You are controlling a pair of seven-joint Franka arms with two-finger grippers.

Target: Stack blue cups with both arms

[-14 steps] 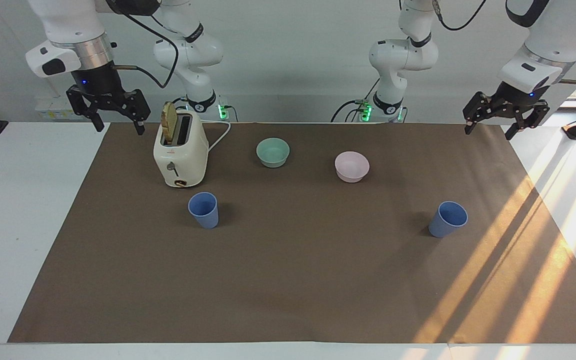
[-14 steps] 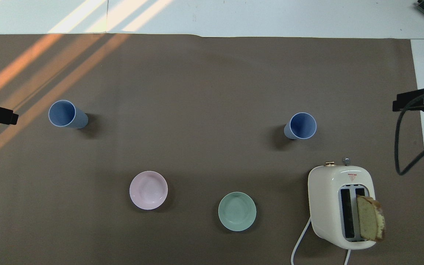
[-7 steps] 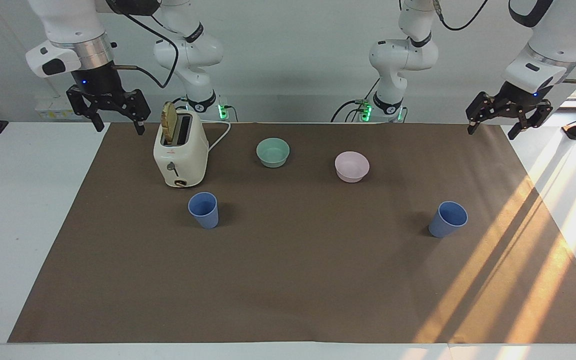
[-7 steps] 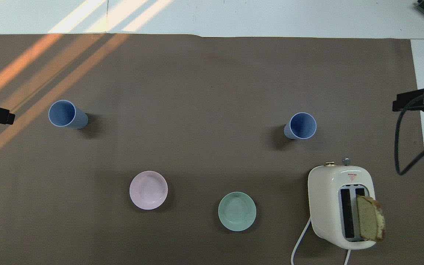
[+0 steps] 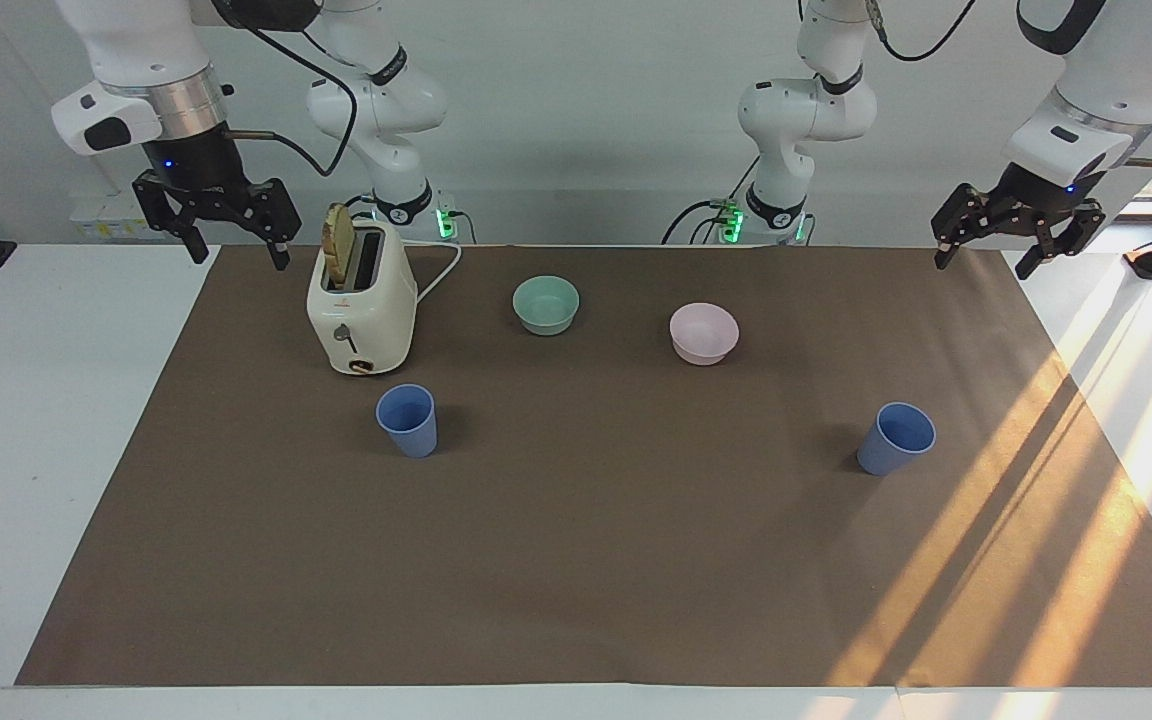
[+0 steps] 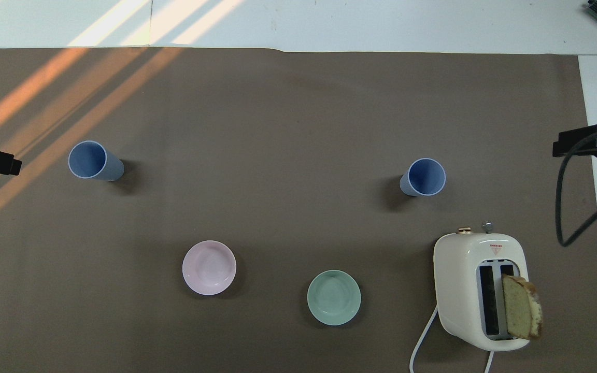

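Cups unstacked: both grippers, left gripper (image 5: 1014, 251) and right gripper (image 5: 233, 241), hang empty with fingers apart; each should descend squarely over its nearest blue cup (image 5: 408, 420), (image 5: 896, 438)

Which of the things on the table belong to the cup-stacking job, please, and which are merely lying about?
Job: blue cup by the toaster; blue cup toward the left arm's end; open left pincer; open right pincer.
Lying about: toaster, bread slice, mint-green bowl, pink bowl.

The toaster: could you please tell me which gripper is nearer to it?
Right. The right gripper hangs beside the toaster; the left gripper is at the table's other end.
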